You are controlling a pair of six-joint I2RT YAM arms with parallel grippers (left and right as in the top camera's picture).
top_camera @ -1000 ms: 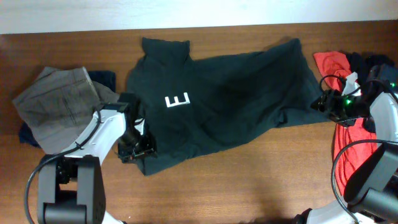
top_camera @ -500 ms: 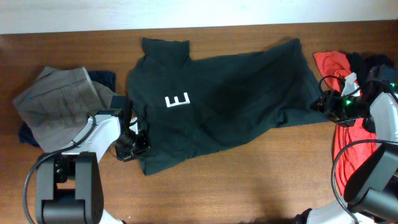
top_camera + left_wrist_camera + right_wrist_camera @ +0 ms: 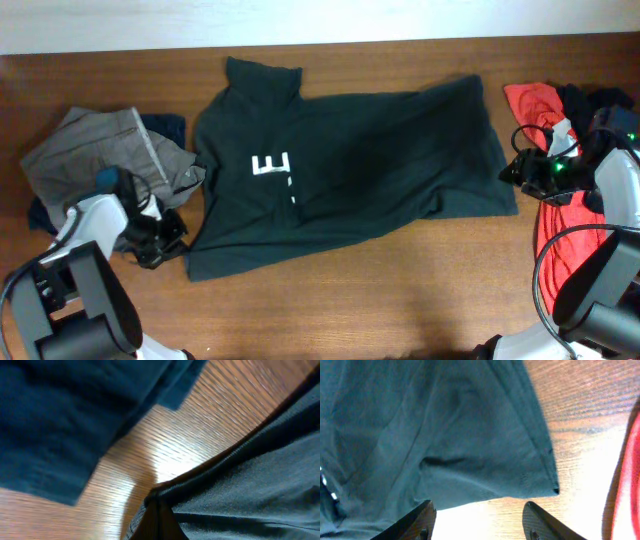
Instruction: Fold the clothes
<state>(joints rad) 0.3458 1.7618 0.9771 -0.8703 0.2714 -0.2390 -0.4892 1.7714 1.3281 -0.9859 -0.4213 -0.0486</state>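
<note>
The clothes' main piece, a dark green T-shirt (image 3: 360, 160) with white lettering (image 3: 270, 165), lies spread across the table's middle. My left gripper (image 3: 165, 245) sits at the shirt's lower left corner. In the left wrist view this gripper (image 3: 160, 510) is shut on a dark hem of the T-shirt (image 3: 240, 495). My right gripper (image 3: 512, 172) hovers at the shirt's right edge. Seen from the right wrist, this gripper (image 3: 480, 517) is open over bare wood, with the shirt's corner (image 3: 540, 480) just beyond the fingertips.
Grey trousers (image 3: 100, 160) lie bunched at the left over a dark blue garment (image 3: 168, 125). A red top (image 3: 540, 105) and a black top (image 3: 595, 100) are piled at the right edge by the right arm. Bare wooden table (image 3: 380, 290) runs along the front.
My left gripper shut on the shirt's lower left edge and moved left, dragging the shirt leftward and flatter. The right gripper stayed in place, its jaws slightly narrower.
</note>
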